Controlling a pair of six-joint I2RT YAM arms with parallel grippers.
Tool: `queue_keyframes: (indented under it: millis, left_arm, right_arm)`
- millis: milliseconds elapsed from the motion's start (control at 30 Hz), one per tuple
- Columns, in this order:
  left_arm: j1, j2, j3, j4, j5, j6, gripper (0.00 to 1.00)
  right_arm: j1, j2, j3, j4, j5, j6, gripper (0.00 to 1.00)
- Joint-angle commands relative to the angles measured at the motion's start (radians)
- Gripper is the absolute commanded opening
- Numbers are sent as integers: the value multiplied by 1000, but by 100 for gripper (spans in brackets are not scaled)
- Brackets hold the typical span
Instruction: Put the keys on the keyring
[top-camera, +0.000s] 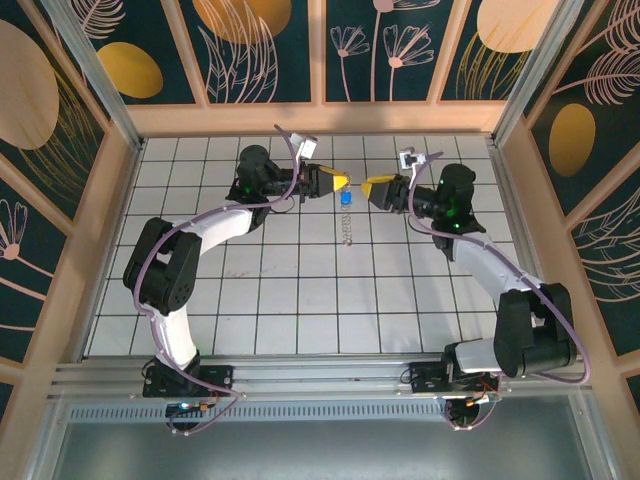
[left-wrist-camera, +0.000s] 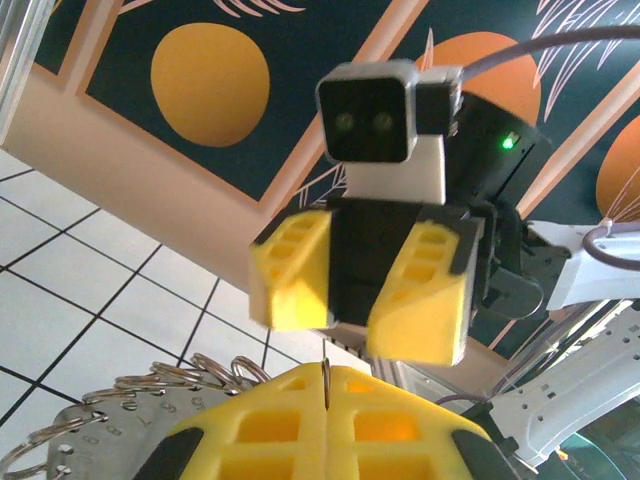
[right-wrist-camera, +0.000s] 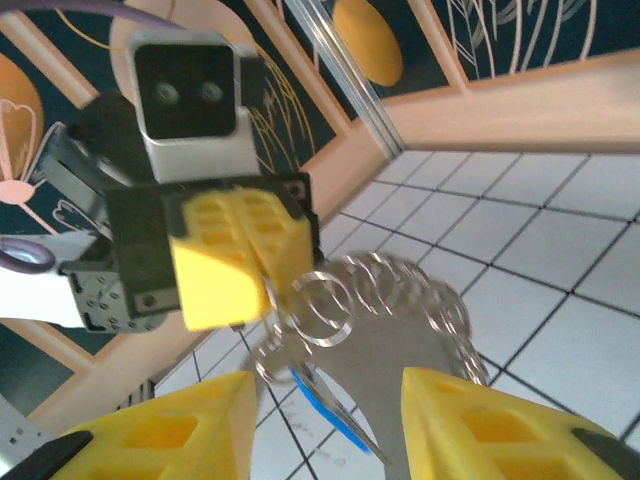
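Observation:
My left gripper (top-camera: 338, 181) is shut on the keyring (top-camera: 347, 232), which hangs from it above the tiled floor. The thin wire of the ring is pinched between my left fingertips (left-wrist-camera: 300, 400), and silvery rings of the keyring (left-wrist-camera: 150, 395) fan out to the lower left. Facing it, my right gripper (top-camera: 368, 190) stands open, with nothing between its yellow fingers (left-wrist-camera: 425, 300). In the right wrist view, the right gripper (right-wrist-camera: 325, 420) sits just short of the keyring (right-wrist-camera: 400, 290). The blue-headed key (right-wrist-camera: 330, 405) dangles under the ring beside the left gripper (right-wrist-camera: 262, 262). From above, the key (top-camera: 346, 198) hangs between both grippers.
White tiled floor (top-camera: 300, 290) stretches toward the arm bases. Patterned dark walls (top-camera: 270, 50) and a wooden ledge close the back, and metal posts (top-camera: 110, 100) stand at the sides.

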Motion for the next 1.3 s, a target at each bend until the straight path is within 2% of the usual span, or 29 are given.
queue_keyframes:
  millis: [0,500,967,1200,1267]
  left_arm:
    - [-3,-28,6,64,10,-14,0]
    - [-4,-43,9,64,30,-17,0]
    - [-10,-44,15,60,33,-17,0]
    - [-13,-41,18,61,30,-18,0]
    - [-14,-38,18,61,27,-18,0]
  right_arm:
    - [8,-13,-45,23,31,-57,44]
    - [100,9,-51,9,25,-173,47]
    - [142,89,2,53,27,-160,46]
    - [150,99,10,65,31,-152,41]
    - [151,98,10,72,32,-147,33]
